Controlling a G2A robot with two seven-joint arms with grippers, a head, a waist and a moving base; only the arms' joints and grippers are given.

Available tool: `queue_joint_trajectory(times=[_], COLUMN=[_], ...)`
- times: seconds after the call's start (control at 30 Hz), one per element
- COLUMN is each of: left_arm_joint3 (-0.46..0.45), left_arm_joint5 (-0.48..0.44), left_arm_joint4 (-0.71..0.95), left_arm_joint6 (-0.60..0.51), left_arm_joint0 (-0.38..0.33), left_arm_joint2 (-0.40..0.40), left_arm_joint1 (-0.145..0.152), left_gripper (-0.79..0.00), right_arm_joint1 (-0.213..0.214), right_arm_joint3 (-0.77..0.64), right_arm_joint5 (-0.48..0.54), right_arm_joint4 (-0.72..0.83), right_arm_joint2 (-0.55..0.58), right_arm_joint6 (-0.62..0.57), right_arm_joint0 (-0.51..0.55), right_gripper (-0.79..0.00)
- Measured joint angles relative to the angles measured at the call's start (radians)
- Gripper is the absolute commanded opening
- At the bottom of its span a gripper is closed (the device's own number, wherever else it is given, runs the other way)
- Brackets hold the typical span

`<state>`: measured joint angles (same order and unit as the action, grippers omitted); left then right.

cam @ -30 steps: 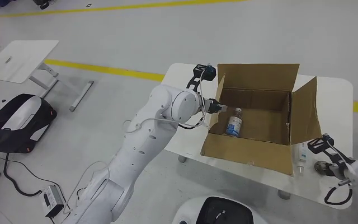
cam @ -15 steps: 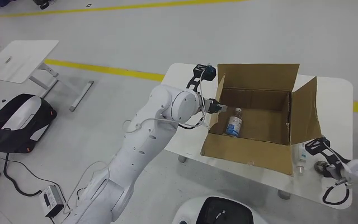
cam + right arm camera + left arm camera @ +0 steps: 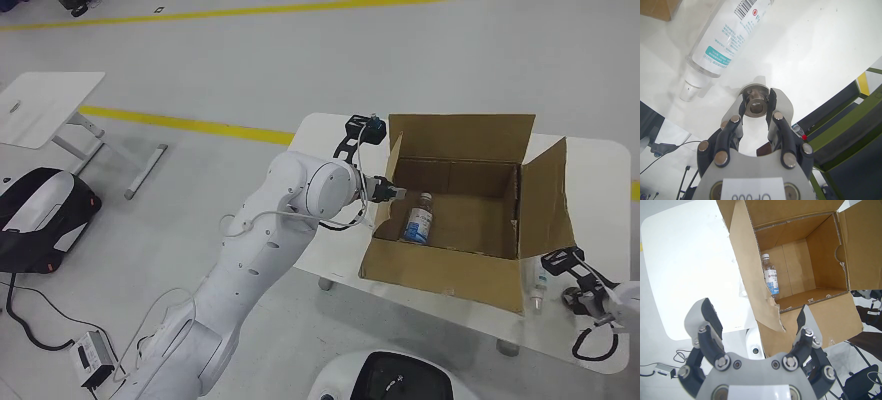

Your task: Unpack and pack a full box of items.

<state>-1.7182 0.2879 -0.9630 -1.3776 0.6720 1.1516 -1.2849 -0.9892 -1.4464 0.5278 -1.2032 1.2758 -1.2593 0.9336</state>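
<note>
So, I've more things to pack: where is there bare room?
The box is bare inside from the bottle by one wall to the opposite wall. The table beside the left gripper is bare. Crowded on the box's other side: a second bottle, and the right gripper closing on a metal part.

Open cardboard box; bottle lying inside

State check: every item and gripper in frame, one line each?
cardboard box: open, flaps up, one edge torn
bottle in box: lying down, capped
bottle on table: lying beside box
left gripper: open, empty
right gripper: closing on metal fitting
metal fitting: hub between the jaws, not yet gripped
</note>
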Motion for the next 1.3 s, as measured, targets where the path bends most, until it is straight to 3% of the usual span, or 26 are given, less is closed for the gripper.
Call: queue_joint_trajectory(times=[0.13, 0.2, 0.23, 0.47, 0.7, 1.03, 1.3], left_arm_joint3=[0.000, 0.000, 0.000, 0.000, 0.000, 0.000, 0.000], left_arm_joint5=[0.000, 0.000, 0.000, 0.000, 0.000, 0.000, 0.000], left_arm_joint4=[0.000, 0.000, 0.000, 0.000, 0.000, 0.000, 0.000], left_arm_joint6=[0.000, 0.000, 0.000, 0.000, 0.000, 0.000, 0.000], left_arm_joint0=[0.000, 0.000, 0.000, 0.000, 0.000, 0.000, 0.000], left_arm_joint2=[0.000, 0.000, 0.000, 0.000, 0.000, 0.000, 0.000], left_arm_joint1=[0.000, 0.000, 0.000, 0.000, 0.000, 0.000, 0.000], left_gripper=[0.000, 0.000, 0.000, 0.000, 0.000, 0.000, 0.000], right_arm_joint1=[0.001, 0.001, 0.001, 0.007, 0.025, 0.068, 0.115], right_arm_joint3=[0.010, 0.013, 0.013, -0.018, -0.133, -0.421, -0.574], right_arm_joint5=[0.001, 0.001, 0.001, -0.012, -0.025, 0.043, 0.081], right_arm_joint4=[0.003, 0.003, 0.003, 0.007, 0.044, 0.168, 0.225], right_arm_joint2=[-0.005, -0.009, -0.011, 0.002, 0.092, 0.296, 0.323], right_arm_joint6=[0.003, 0.004, 0.004, 0.008, 0.003, 0.010, 0.048], right_arm_joint0=[-0.004, -0.004, -0.004, 0.005, 0.055, 0.226, 0.337], right_gripper=[-0.603, -0.748, -0.785, -0.785, -0.785, -0.785, -0.785])
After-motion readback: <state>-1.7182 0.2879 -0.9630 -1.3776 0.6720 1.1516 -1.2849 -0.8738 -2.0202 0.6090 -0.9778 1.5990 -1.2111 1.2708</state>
